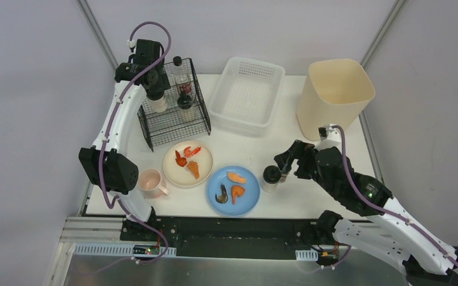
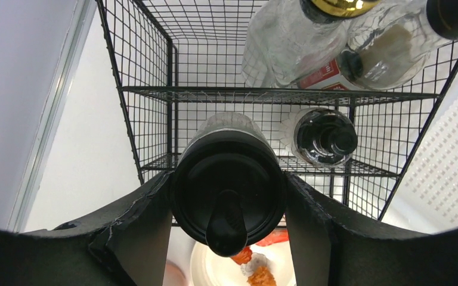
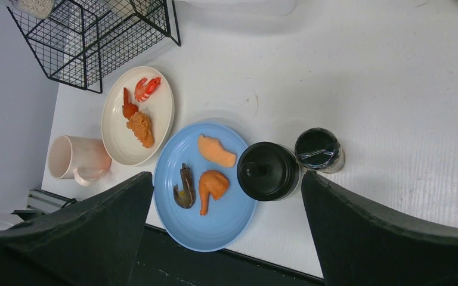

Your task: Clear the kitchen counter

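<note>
Left jaws clamp a black-capped bottle (image 2: 228, 185) at the wire rack (image 1: 173, 125) on the white surface's (image 1: 256, 149) far left, risking a snag on shelf wires, while right jaws hang wide open over a black-lidded jar (image 3: 268, 171) beside the blue plate (image 3: 179, 229), liable to topple it.

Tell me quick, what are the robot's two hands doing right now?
Left gripper: shut on the black-lidded bottle at the wire rack.
Right gripper: open, holding nothing.
</note>
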`<state>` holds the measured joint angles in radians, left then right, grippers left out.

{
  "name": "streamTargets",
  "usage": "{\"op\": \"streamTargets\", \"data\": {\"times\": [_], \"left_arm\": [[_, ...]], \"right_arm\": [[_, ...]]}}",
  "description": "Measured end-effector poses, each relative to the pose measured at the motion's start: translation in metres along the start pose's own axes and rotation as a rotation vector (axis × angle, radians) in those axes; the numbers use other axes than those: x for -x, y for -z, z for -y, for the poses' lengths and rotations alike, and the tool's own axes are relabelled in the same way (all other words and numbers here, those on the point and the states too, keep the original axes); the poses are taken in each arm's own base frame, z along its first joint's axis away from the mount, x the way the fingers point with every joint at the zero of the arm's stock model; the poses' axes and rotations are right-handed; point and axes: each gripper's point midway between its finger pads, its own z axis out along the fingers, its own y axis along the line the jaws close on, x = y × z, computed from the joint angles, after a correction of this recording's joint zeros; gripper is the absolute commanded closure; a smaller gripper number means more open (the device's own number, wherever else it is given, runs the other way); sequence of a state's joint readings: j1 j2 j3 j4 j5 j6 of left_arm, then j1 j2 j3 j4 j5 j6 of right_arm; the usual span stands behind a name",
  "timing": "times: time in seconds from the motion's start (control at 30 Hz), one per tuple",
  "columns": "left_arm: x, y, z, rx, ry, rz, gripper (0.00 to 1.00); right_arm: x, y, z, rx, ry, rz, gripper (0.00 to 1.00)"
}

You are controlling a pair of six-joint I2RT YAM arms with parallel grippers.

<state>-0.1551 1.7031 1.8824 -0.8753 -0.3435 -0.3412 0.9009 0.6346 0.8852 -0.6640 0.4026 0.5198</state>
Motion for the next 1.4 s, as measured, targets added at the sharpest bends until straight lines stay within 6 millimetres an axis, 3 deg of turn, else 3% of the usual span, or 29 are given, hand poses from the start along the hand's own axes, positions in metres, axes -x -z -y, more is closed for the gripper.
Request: {"op": "streamTargets", "data": {"times": [0.47, 0.9, 1.13, 1.4], "left_arm": [[0.016, -0.026, 0.012, 0.002, 0.038, 0.040, 1.00], [0.006, -0.037, 0.014, 0.015, 0.035, 0.003, 1.00], [-0.021, -0.056, 0.016, 0.022, 0.050, -0.053, 1.00], [-0.034, -0.067, 0.022, 0.006, 0.079, -0.073, 1.00]], "right_arm": [[0.000, 0.001, 0.001, 0.004, 0.005, 0.005, 0.01], [-0.006, -0.004, 0.004, -0.003, 0.009, -0.003, 0.01], [-0.005, -0.004, 0.003, 0.002, 0.006, 0.001, 0.01], [-0.006, -0.006, 0.003, 0.002, 0.006, 0.001, 0.01]]}}
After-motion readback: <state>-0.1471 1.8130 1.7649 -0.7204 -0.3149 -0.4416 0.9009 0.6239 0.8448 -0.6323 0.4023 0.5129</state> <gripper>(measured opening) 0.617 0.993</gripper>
